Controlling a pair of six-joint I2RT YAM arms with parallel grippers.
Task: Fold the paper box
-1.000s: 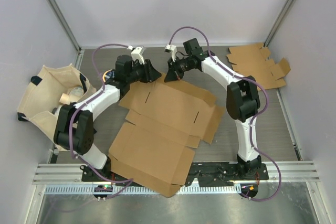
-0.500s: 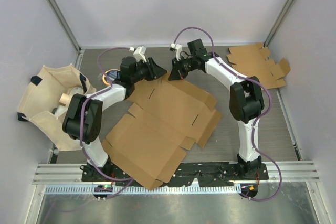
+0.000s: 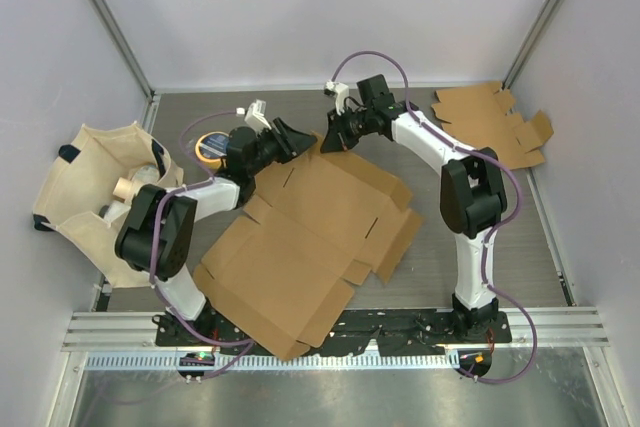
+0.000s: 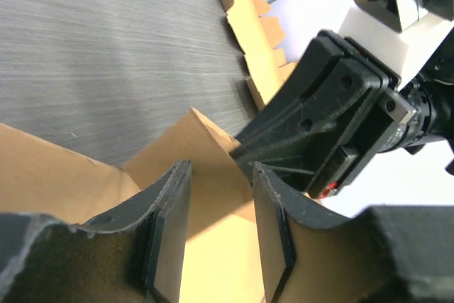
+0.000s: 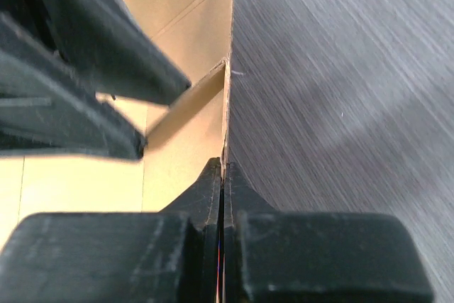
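Note:
The flat brown cardboard box blank [image 3: 320,227] lies unfolded mid-table, its front corner over the near rail. My right gripper [image 3: 331,137] is at its far edge, shut on the edge of a raised flap [image 5: 225,104]; in the right wrist view the gripper [image 5: 223,164] pinches that thin edge. My left gripper [image 3: 292,137] faces it from the left, open. In the left wrist view the gripper [image 4: 221,168] has its fingers [image 4: 170,225] apart, with the box's far flap [image 4: 206,147] showing between them and the right gripper's black body [image 4: 333,111] just beyond.
A beige cloth bag [image 3: 100,187] with small items sits at the left. A blue and yellow round thing [image 3: 210,145] lies by the left arm. A stack of flat cardboard blanks [image 3: 490,127] lies at the back right. Walls enclose the table.
The box blank's near end slid left a second ago. The left arm's elbow has swung, uncovering the round blue thing. Both grippers stay at the far flap.

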